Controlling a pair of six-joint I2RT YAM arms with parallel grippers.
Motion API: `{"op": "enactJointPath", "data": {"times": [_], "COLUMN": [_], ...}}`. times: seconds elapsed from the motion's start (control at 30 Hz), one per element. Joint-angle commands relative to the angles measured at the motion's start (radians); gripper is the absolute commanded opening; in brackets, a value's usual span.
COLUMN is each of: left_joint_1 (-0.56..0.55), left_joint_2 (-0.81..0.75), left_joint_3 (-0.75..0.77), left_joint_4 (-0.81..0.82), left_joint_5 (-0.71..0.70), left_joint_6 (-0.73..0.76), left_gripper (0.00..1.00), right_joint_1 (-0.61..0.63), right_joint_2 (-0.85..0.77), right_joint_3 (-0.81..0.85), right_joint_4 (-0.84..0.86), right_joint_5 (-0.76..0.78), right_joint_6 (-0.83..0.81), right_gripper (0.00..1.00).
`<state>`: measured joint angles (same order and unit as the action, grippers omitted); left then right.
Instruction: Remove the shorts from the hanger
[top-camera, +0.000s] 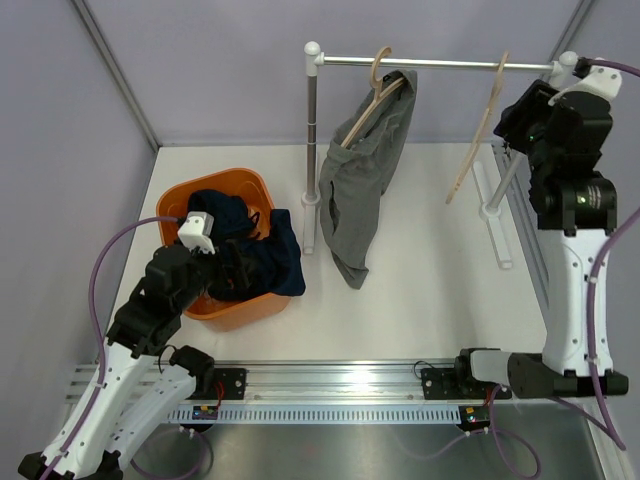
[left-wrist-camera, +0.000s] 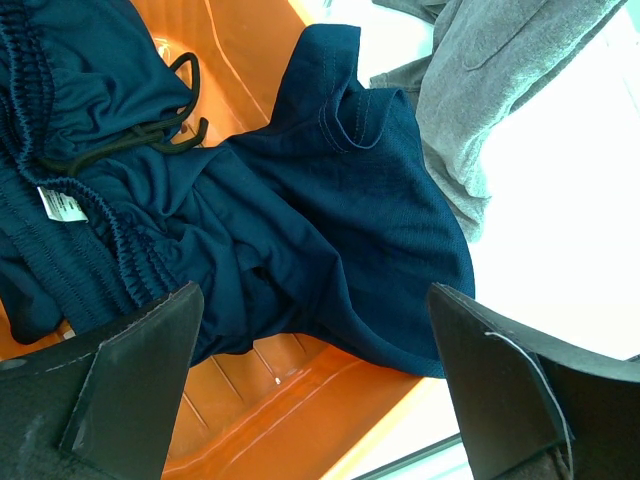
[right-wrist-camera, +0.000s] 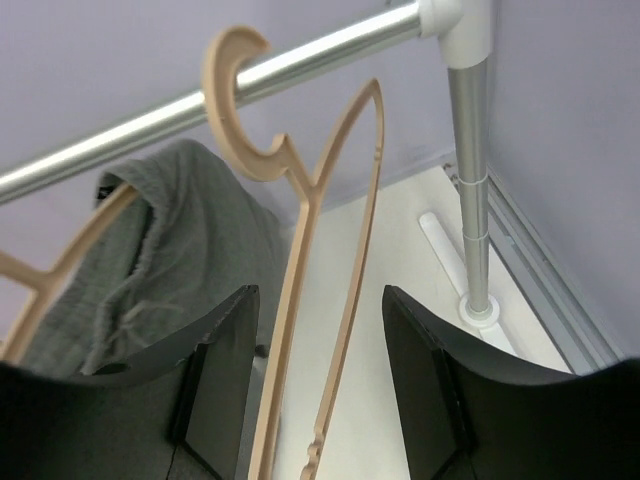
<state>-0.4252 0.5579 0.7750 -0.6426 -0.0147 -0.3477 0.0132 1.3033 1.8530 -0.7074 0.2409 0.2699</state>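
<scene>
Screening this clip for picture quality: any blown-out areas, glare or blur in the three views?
Top external: evenly lit, mild glare on the near rail. Left wrist: table blown out white beside the navy shorts. Right wrist: hanger sharp, own fingers dark and soft.

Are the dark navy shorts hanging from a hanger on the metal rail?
No, the navy shorts lie in the orange tub, partly draped over its rim, and not on the rail.

table (top-camera: 430, 300): white | on it: orange tub (top-camera: 240, 308); rack feet (top-camera: 500, 245)
</scene>
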Motion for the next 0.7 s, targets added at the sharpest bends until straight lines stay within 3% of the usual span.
{"op": "enactJointPath", "data": {"times": [0.0,0.17,0.4,0.6,0.67], "left_joint_1": [-0.007,-0.006,-0.006,-0.006,-0.006], "left_joint_2": [-0.003,-0.001,0.003,0.008,0.007], "left_joint_3": [-0.003,-0.002,-0.005,-0.005,-0.005], "left_joint_4": [0.018,0.017,0.015,0.014,0.014], "left_joint_5": [-0.011,-0.013,-0.027,-0.028,-0.03], "left_joint_6": [0.001,0.0,-0.002,-0.002,-0.002], "left_gripper": [0.99,0.99,0.99,0.99,0.99], "right_joint_1": [0.023,0.305,0.436,0.562,0.573], "right_joint_2": [-0.064,0.014,0.18,0.449,0.484], "right_joint_3": [0.017,0.093,0.179,0.501,0.531], "right_joint_4": [-0.044,-0.081,-0.009,-0.092,-0.09], "right_joint_5": [-0.052,0.103,0.096,0.204,0.218], "right_joint_6": [0.069,0.04,0.104,0.078,0.083], "right_gripper": [0.61,0.63,0.64,0.68,0.69]}}
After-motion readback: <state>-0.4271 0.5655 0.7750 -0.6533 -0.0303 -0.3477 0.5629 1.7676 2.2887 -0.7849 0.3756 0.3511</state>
